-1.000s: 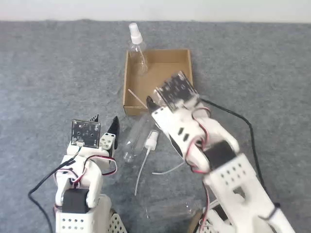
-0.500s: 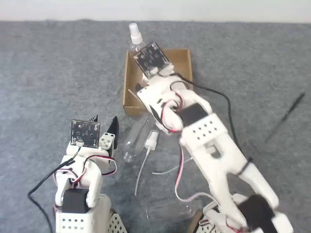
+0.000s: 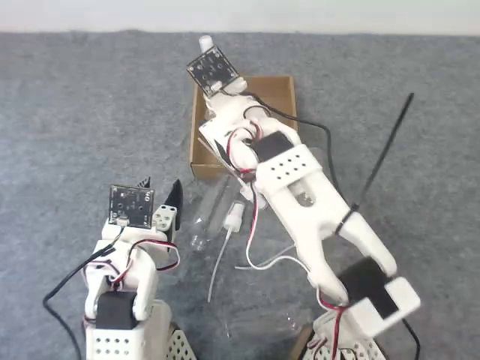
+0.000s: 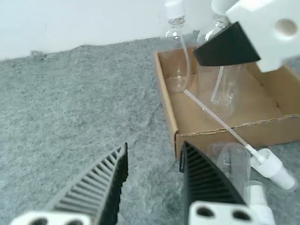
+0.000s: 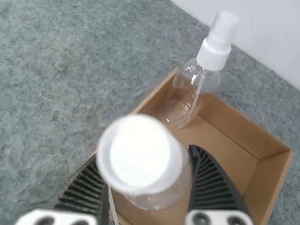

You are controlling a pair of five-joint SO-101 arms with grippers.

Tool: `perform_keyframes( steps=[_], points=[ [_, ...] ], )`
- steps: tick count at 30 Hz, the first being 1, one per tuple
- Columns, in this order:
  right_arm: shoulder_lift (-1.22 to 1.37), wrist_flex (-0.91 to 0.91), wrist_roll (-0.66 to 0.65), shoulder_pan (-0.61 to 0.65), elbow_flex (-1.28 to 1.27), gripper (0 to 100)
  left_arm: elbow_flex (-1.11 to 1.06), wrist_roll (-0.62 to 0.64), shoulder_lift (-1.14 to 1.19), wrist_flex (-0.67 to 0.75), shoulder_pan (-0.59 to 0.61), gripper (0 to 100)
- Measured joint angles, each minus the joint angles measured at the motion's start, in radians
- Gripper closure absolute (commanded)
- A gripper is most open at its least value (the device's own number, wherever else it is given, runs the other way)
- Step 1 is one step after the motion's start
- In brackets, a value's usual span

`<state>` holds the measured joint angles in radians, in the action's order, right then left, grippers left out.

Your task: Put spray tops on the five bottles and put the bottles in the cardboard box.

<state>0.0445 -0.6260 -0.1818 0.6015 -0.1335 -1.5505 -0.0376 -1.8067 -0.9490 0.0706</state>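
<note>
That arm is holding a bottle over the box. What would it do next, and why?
Probably lower it a little and let go. The right gripper is shut on a capped bottle, held upright over the bare floor of the cardboard box, beside a second bottle standing in its far corner. Whether the base already touches the floor is unclear.
</note>
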Motion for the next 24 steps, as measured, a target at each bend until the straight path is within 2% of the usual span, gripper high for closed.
perform_keyframes(
  steps=[5,24],
  points=[
    [0.055,0.0,0.0,0.0,0.06,92.0,0.0,0.0,0.0,0.012,0.054,83],
    [0.143,0.0,-0.041,-0.002,0.135,92.0,0.0,0.0,0.0,0.015,0.058,83]
  ],
)
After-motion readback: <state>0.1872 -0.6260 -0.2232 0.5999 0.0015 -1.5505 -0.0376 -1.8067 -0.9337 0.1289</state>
